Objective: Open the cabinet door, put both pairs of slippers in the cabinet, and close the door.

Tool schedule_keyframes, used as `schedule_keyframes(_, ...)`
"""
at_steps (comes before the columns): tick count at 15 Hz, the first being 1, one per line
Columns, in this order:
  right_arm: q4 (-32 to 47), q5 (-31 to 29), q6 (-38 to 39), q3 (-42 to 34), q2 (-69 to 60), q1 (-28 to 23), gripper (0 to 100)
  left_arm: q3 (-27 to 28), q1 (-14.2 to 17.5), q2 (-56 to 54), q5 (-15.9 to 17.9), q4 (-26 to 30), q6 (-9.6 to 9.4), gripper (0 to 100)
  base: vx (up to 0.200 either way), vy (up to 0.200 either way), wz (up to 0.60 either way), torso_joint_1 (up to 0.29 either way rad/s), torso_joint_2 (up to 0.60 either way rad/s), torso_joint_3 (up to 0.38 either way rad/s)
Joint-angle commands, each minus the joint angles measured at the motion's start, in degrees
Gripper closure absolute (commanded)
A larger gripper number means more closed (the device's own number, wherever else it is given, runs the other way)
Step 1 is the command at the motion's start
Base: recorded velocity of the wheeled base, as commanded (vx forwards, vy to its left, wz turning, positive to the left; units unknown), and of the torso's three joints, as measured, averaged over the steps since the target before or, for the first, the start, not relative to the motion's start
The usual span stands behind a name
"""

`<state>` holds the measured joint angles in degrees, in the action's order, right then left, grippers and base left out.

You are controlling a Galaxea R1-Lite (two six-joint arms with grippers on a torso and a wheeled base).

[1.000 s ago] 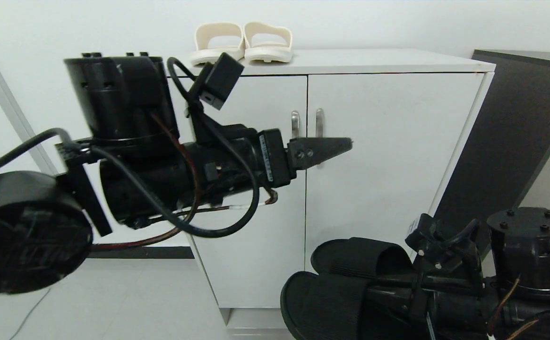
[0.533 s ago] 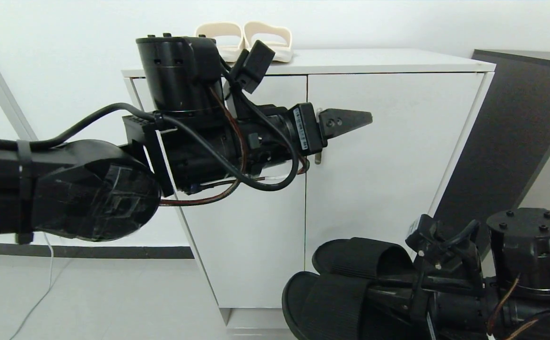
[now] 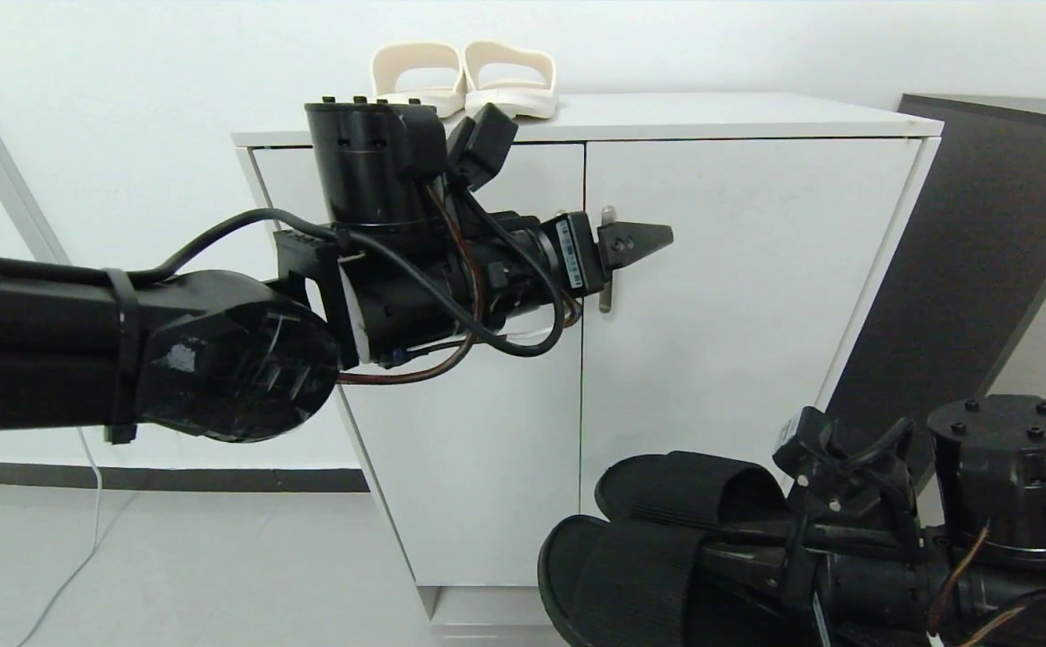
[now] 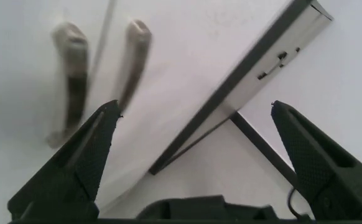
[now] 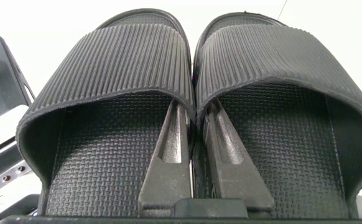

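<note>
Left gripper (image 3: 653, 239) is rising to the handle (image 3: 607, 292) — claw spread — so door opening is beginning. Right gripper (image 5: 194, 124) is pinching slippers (image 5: 106, 93).

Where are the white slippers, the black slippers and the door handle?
white slippers (image 3: 511, 54): head view, straps of both slippers.
black slippers (image 5: 112, 68): right wrist view, ribbed strap.
door handle (image 3: 607, 292): head view, its lower end.
</note>
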<state>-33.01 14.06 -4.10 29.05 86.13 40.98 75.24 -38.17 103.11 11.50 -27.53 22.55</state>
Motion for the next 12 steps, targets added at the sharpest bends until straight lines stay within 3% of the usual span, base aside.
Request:
schedule_keyframes(1, -0.03, 0.09, -0.03, -0.05, -0.26, 0.06, 100, 2.02, 0.99, 2.01, 0.02, 0.02, 0.04, 0, 0.0, 0.0, 0.0, 0.0, 0.0, 0.0)
schedule_keyframes(8, -1.09, 0.09, -0.12, -0.84, 0.01, 0.06, 100, 9.66, 1.17, 9.39, -1.48, 1.69, 0.04, 0, 0.0, 0.0, 0.0, 0.0, 0.0, 0.0)
schedule_keyframes(12, -1.09, 0.09, -0.12, -0.84, 0.27, 0.06, 100, 10.45, 1.17, 9.66, -1.48, 1.77, 0.39, 0, 0.0, 0.0, 0.0, 0.0, 0.0, 0.0)
